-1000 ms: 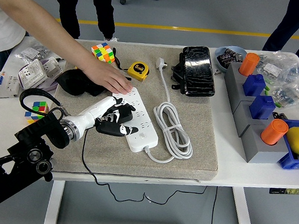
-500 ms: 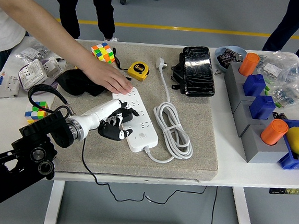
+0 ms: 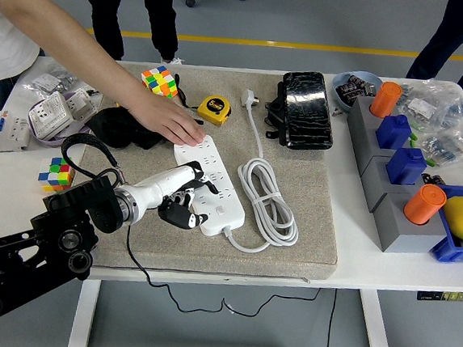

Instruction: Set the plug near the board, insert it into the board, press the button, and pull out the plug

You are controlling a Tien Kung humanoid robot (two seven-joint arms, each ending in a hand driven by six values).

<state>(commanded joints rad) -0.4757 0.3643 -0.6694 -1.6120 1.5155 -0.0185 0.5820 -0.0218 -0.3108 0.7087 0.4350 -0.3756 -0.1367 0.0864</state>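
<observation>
Since the earlier frame the left hand [image 3: 182,198] has slid toward the near end of the power strip [image 3: 209,183], and the black arm has come further in over the bench [image 3: 386,264]. Its fingers [image 3: 185,217] are curled at the strip's left edge, by its near end; whether there is a plug in their grasp cannot be made out (the hand covers it). A thin black cable [image 3: 135,261] runs from under the hand, over the grey mat [image 3: 308,229] and off the bench's near edge.

A person's hand [image 3: 167,122] lies flat on the far end of the power strip, palm down, the arm reaching in from the upper left. The strip's own white cord [image 3: 268,201] sits coiled just beside it on the mat, and its white plug [image 3: 250,99] lies near the far edge, well apart from the robot's hand.

Behind the person's hand a yellow tape measure [image 3: 214,109] is in full view, and a black cloth-like heap [image 3: 115,127] beside the wrist is hard to identify. The right arm is out of view.
</observation>
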